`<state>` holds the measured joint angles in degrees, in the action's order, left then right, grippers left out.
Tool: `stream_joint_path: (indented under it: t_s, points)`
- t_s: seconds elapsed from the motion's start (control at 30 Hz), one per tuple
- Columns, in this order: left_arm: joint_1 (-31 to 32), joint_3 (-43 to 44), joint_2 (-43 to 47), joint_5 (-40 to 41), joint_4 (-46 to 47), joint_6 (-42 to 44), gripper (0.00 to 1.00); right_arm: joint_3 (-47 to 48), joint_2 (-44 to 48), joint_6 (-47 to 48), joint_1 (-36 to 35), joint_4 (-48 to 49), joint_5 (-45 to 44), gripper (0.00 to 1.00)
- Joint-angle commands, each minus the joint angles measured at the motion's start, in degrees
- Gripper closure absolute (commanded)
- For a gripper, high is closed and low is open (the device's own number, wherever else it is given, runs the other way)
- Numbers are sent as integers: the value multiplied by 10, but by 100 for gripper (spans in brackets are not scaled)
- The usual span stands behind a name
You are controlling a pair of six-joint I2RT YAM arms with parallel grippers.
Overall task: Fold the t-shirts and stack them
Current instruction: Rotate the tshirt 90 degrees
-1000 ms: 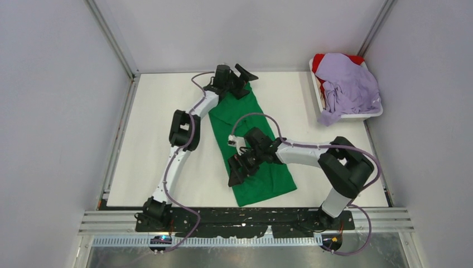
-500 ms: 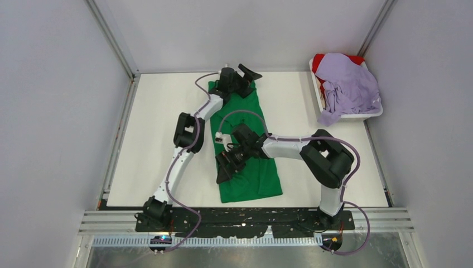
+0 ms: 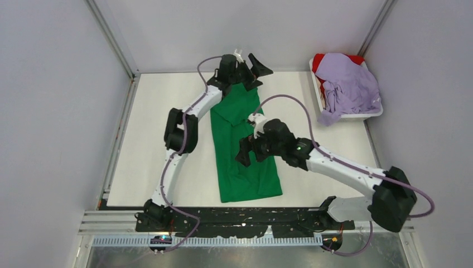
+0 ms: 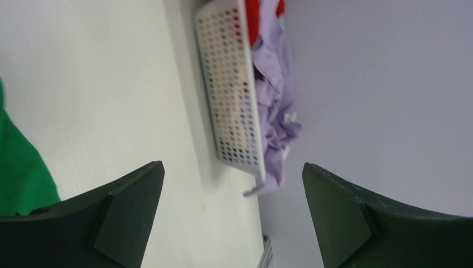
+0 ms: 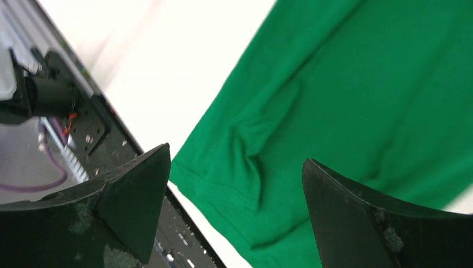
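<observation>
Shirt of bright green cloth [image 3: 245, 173] laid lengthwise, with left gripper [image 3: 252, 64] at far end and right gripper [image 3: 249, 156] over middle both splayed wide, grasping nothing, seemingly poised for next fold.

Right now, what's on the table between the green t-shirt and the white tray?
Nothing lies there: bare table separates the green t-shirt from the white tray, plain in the left wrist view. In the top view the right arm's cable arcs above it.
</observation>
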<state>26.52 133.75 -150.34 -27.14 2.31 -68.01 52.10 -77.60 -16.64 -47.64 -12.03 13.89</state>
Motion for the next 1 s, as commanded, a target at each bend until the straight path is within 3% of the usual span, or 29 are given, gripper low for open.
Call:
stream_joint_path:
  t_s: [0.0, 0.17, 0.3, 0.53, 0.77, 0.97]
  points:
    - [5, -140, 254, -88, -1, 120, 0, -73, 96, -34, 25, -13, -109, 5]
    - [26, -395, 447, 23, -64, 255, 0, -114, 123, -38, 35, -10, -43, 1]
    - [24, -514, 490, 45, -47, 257, 0, -116, 74, -54, 20, 11, 6, 15]
    - [12, -544, 433, 20, -49, 238, 0, -94, -37, -71, -14, 34, 14, 43]
    - [-10, -561, 396, 37, -64, 235, 0, -72, -95, -75, -47, 25, 10, 58]
    - [-26, -567, 365, 46, -76, 224, 0, -64, -92, -81, -65, -1, 0, 88]
